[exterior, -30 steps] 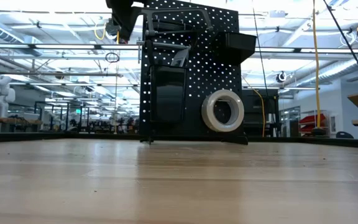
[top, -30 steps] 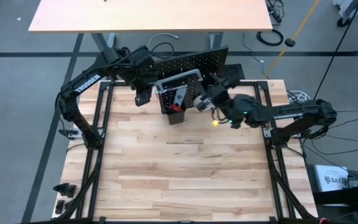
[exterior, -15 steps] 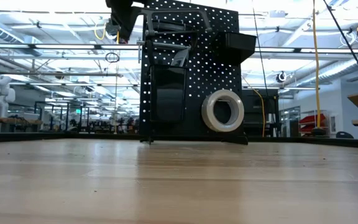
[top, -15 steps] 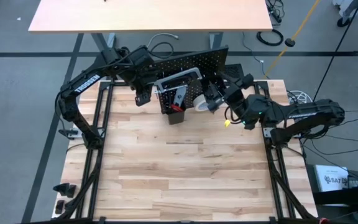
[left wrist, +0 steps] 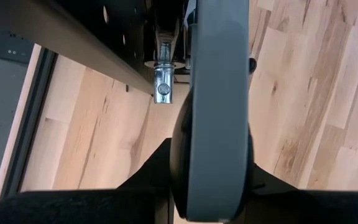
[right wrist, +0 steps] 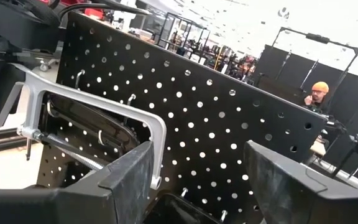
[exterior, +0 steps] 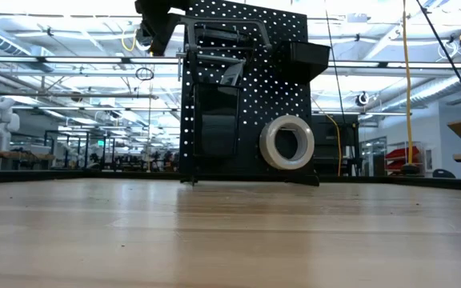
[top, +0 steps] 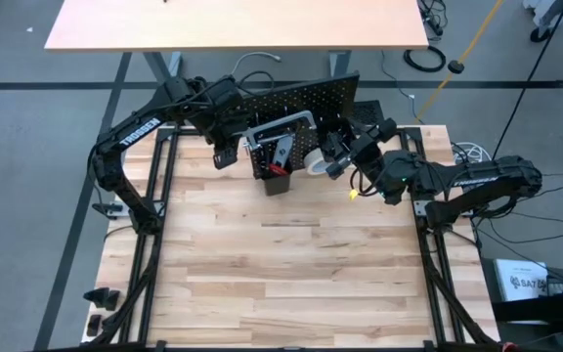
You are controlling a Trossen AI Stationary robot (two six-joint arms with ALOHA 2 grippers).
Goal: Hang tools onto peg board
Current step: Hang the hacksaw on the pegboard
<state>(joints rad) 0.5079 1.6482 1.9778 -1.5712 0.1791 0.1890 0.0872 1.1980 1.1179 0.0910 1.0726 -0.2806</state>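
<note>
Grey bar clamp (top: pixel 280 125), pinched by the left pincer (top: pixel 225 149) against the peg board (top: pixel 306 98), could slip off its hook if released early, while the right pincer (top: pixel 332 156) waits spread beside the tape roll (exterior: pixel 287 142).

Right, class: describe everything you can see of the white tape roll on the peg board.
The white tape roll is a thick ring with a dark open centre and pale, slightly glossy sides. In the low view it hangs face-on against the lower right part of the upright black peg board, clear of the tabletop. From above, it shows as a small white shape beside the right gripper, whose fingers stand apart without touching it.
</note>
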